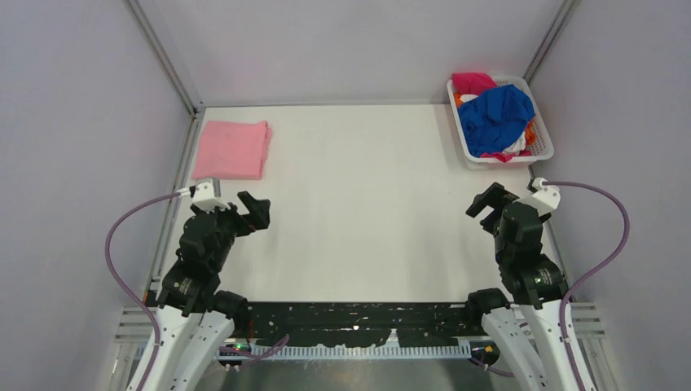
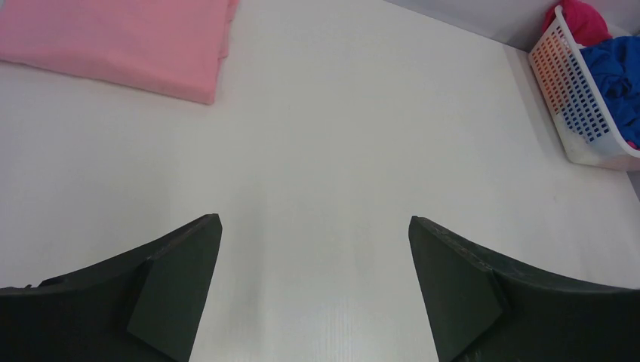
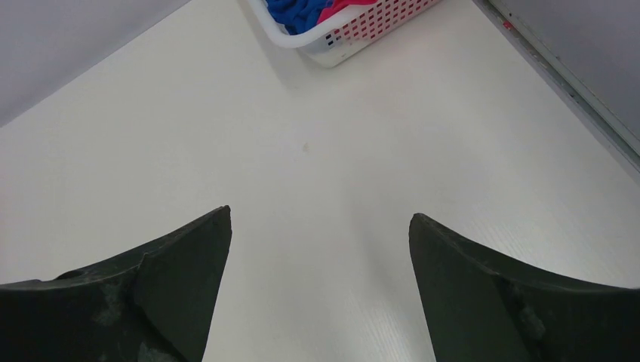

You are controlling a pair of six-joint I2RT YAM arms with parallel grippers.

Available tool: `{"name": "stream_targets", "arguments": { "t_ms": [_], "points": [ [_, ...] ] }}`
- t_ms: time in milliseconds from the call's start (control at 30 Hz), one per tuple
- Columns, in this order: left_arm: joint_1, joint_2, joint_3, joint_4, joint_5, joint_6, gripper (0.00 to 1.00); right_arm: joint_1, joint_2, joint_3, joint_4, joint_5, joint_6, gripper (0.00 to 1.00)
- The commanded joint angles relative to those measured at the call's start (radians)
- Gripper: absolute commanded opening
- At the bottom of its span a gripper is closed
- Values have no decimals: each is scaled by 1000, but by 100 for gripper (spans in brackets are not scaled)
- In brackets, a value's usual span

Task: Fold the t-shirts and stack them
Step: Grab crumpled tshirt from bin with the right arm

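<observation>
You are hovering the left gripper (image 2: pixel 315 286) and right gripper (image 3: pixel 321 286) wide apart, empty; the pink tee (image 1: pixel 234 149) is lying folded well left of the basket (image 2: pixel 573 98); grabbing the blue tee (image 1: pixel 495 118) heaped inside, you are risking dragging tangled tees or the basket along.

A white slatted basket (image 1: pixel 534 160), seemingly plastic, sits at the table's (image 1: pixel 358 212) far-right corner.

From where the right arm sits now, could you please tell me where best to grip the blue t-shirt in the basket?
Probably pinch the bunched folds atop the blue t-shirt, coming straight down: it lies crumpled on top of the heap, and the walls of the white basket block any sideways approach.
</observation>
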Motion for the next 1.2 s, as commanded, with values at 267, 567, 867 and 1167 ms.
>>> {"name": "stream_targets", "arguments": {
  "t_ms": [267, 567, 867, 1167],
  "points": [
    [4, 36, -23, 135, 151, 44, 100, -1, 164, -1, 333, -216, -189, 95],
    [4, 83, -24, 177, 70, 36, 100, -138, 770, 373, 403, -150, -191, 95],
    [7, 191, 3, 193, 8, 51, 100, -342, 1384, 932, 363, -579, -39, 100],
    [6, 242, 20, 192, -20, 65, 100, -357, 1708, 1247, 343, -567, 41, 89]
  ]
}}
